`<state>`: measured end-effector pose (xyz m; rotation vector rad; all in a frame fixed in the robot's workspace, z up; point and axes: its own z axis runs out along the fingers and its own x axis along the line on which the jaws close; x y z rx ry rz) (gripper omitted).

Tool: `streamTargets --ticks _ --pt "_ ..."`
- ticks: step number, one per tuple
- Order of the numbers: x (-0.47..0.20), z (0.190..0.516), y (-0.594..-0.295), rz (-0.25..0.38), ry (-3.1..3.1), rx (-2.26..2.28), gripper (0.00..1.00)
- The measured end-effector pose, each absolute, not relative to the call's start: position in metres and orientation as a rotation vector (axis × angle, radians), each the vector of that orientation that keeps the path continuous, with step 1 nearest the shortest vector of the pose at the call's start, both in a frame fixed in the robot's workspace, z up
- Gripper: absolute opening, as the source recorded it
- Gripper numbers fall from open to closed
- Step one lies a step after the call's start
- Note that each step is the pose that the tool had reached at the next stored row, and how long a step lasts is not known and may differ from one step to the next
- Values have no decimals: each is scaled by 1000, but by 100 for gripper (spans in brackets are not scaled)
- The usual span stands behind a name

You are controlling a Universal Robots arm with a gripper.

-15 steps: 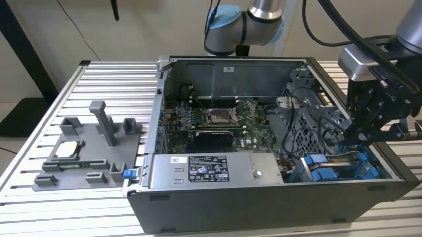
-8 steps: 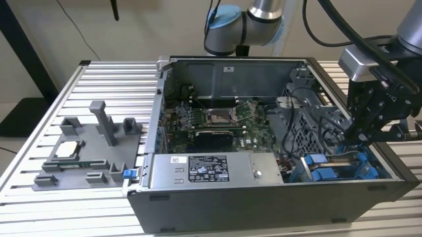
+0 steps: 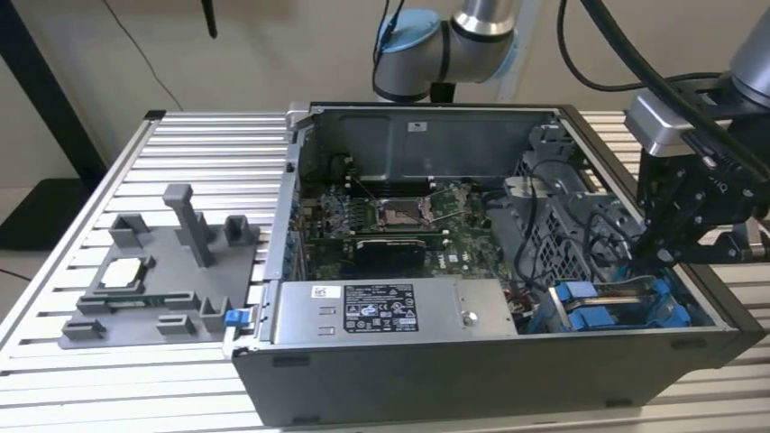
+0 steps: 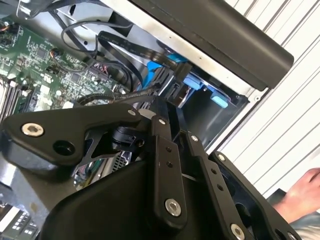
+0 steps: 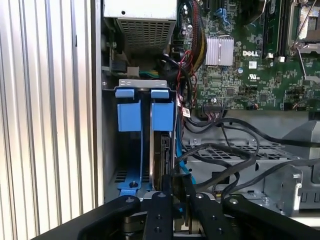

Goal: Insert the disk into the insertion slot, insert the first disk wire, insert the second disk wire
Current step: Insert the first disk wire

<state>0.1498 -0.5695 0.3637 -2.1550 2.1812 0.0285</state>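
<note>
Where the blue-railed metal slot point(image 5: 129, 115) sits, tool point(image 5: 177, 184) hovers.

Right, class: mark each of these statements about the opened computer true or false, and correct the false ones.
1. The computer case lies open on a slatted metal table. True.
2. The gripper hangs over the grey fixture at the exterior view's left. False: it hangs at the exterior view's right, above the insertion slot with its blue tabs.
3. The power supply box carries a white and black label. True.
4. A large fan cooler covers the processor socket. False: the socket is uncovered.
5. In the second wrist view, a person's hand shows beside the case. True.
</note>
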Motion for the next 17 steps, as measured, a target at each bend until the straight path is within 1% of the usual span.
streamTargets --ticks 10,17 --pt "150 355 -572 29 2175 -2162 0" --pt "150 355 -572 29 2172 -2165 0"
